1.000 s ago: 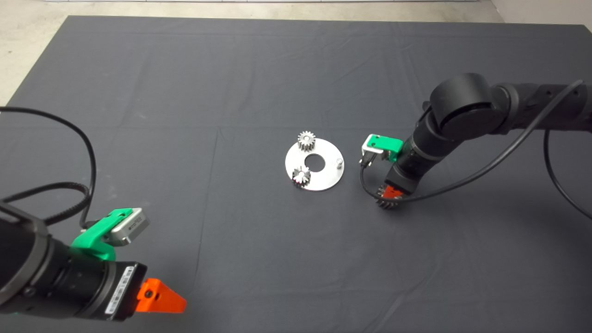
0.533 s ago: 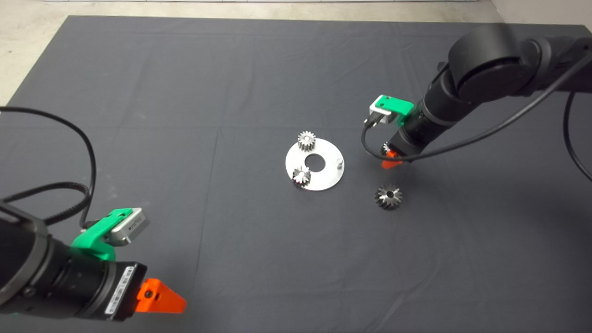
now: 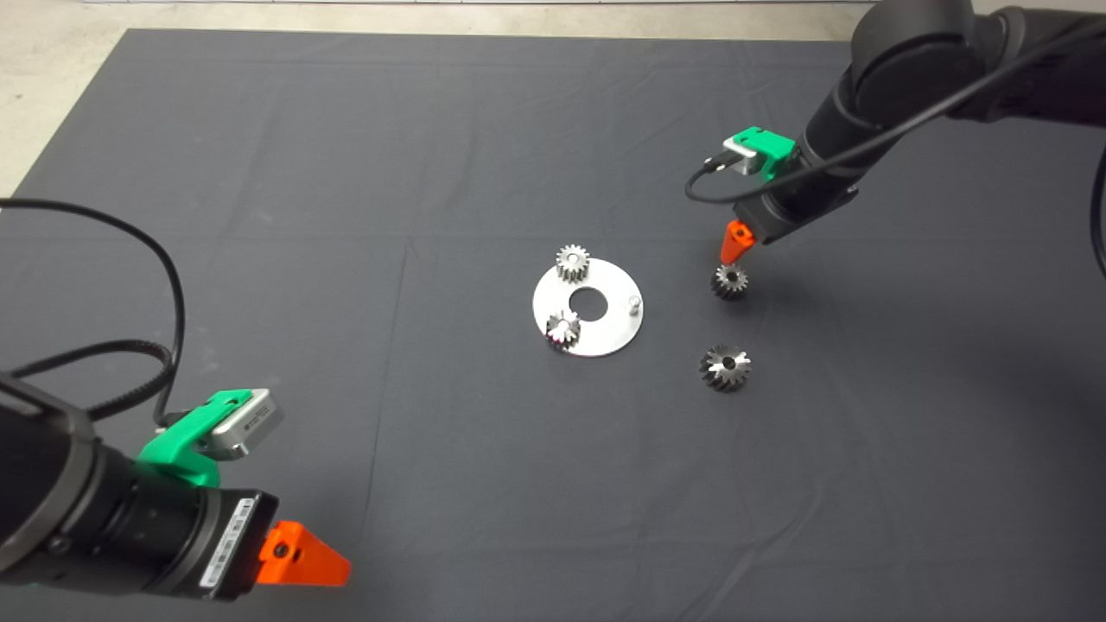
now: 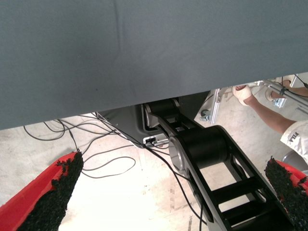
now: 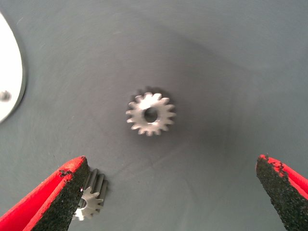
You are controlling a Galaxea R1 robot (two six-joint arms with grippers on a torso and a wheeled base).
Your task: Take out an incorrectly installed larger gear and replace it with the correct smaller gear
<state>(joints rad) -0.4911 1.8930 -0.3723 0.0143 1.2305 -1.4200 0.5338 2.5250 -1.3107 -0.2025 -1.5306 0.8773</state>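
Note:
The smaller gear point(image 3: 730, 281), dark grey with fine teeth, lies flat on the mat just right of the round plate. In the right wrist view point(image 5: 150, 114) it sits ahead of the fingers, between their lines. My right gripper point(image 3: 734, 244) point(image 5: 171, 164) hovers above it, open and empty. The larger gear point(image 3: 726, 367), shiny and flared, lies on the mat nearer the front. It shows partly behind one finger in the right wrist view point(image 5: 91, 199). My left gripper point(image 3: 302, 557) point(image 4: 174, 166) is parked at the lower left, open and empty.
A round silver plate point(image 3: 609, 333) point(image 5: 8, 72) with a centre hole carries two bright small gears point(image 3: 572, 262) point(image 3: 562, 329) and a bare peg point(image 3: 633, 302). The left wrist view shows the mat's edge, floor cables, the robot's base and a person's leg point(image 4: 274, 115).
My right gripper has let go of the larger gear, leaving it on the mat, risen and moved towards the back to above the smaller gear. The left arm has barely moved.

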